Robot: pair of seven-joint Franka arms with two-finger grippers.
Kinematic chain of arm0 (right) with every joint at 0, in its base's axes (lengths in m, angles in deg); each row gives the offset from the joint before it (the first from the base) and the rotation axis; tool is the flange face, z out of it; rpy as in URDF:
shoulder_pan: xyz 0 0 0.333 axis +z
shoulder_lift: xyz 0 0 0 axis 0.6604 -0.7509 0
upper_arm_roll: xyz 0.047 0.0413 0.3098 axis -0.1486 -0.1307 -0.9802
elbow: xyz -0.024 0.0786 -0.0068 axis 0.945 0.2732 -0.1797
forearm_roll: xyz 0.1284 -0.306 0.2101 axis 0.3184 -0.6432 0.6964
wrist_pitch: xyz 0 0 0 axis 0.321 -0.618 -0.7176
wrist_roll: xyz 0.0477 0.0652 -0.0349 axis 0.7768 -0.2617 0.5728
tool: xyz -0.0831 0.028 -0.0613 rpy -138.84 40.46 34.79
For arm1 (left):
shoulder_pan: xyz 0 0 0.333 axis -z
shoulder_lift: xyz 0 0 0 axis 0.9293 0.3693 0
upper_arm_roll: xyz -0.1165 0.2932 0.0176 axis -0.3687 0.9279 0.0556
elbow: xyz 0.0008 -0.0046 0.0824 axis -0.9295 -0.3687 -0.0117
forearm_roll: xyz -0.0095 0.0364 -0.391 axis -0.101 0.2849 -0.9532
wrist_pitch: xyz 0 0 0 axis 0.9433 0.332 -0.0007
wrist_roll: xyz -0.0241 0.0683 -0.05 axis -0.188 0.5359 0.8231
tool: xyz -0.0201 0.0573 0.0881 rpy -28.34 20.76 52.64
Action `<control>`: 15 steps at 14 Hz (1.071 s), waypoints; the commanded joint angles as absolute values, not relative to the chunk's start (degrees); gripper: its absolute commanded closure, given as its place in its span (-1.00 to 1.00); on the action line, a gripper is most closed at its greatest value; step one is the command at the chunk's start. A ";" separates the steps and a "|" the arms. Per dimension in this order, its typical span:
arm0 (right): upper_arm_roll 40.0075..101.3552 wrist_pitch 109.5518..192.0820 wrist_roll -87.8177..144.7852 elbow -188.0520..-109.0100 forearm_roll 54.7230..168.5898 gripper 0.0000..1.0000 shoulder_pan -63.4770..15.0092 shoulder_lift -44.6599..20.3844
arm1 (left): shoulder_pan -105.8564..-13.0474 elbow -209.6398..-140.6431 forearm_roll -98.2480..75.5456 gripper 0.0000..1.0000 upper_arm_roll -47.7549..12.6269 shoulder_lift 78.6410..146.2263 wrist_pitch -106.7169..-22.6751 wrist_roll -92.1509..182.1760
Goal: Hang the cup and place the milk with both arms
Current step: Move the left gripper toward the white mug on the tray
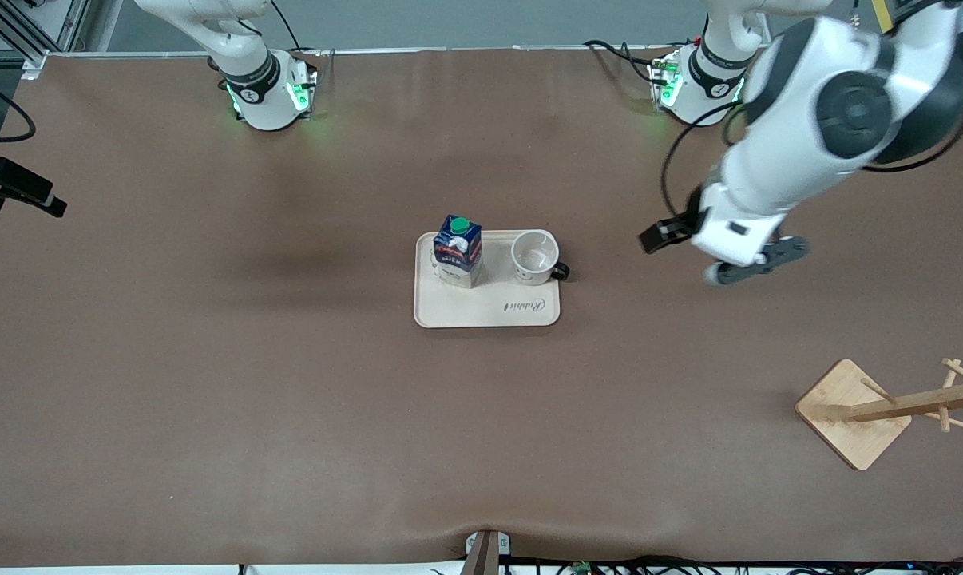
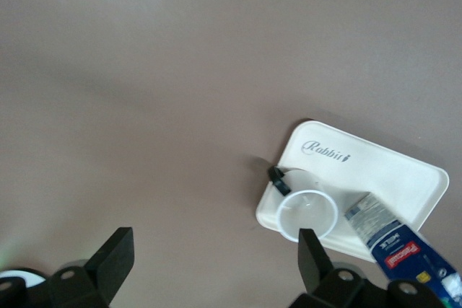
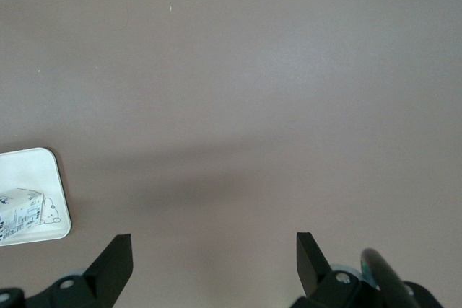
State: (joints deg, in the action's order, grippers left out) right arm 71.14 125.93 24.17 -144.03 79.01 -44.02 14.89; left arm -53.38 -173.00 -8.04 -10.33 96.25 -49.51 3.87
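Observation:
The cup (image 1: 534,255) stands upright on a cream tray (image 1: 489,307) at mid table, its black handle toward the left arm's end. The milk (image 1: 458,249) stands upright beside it on the tray, toward the right arm's end. My left gripper (image 1: 757,265) is open and empty, up over bare table between the tray and the left arm's end. In the left wrist view its gripper (image 2: 214,261) is open, with the cup (image 2: 308,214), milk (image 2: 401,247) and tray (image 2: 361,171) off to one side. My right gripper (image 3: 214,261) is open over bare table; the tray corner (image 3: 29,171) and milk (image 3: 22,214) show at the edge.
A wooden mug rack (image 1: 889,407) with pegs stands on a square base, nearer the front camera at the left arm's end. My black right gripper hangs at the right arm's end. Brown cloth covers the table.

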 commanded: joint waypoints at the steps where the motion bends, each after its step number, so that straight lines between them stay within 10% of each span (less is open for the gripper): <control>1: 70.51 125.37 23.72 -143.90 78.41 -1.00 -44.85 15.19 | -49.62 -179.12 -7.19 -1.00 -10.22 95.69 -55.53 -3.01; 15: 70.51 125.37 23.72 -143.82 78.59 -1.00 -44.85 15.19 | -39.24 -191.71 -7.11 -0.89 -10.49 102.10 -76.90 -27.01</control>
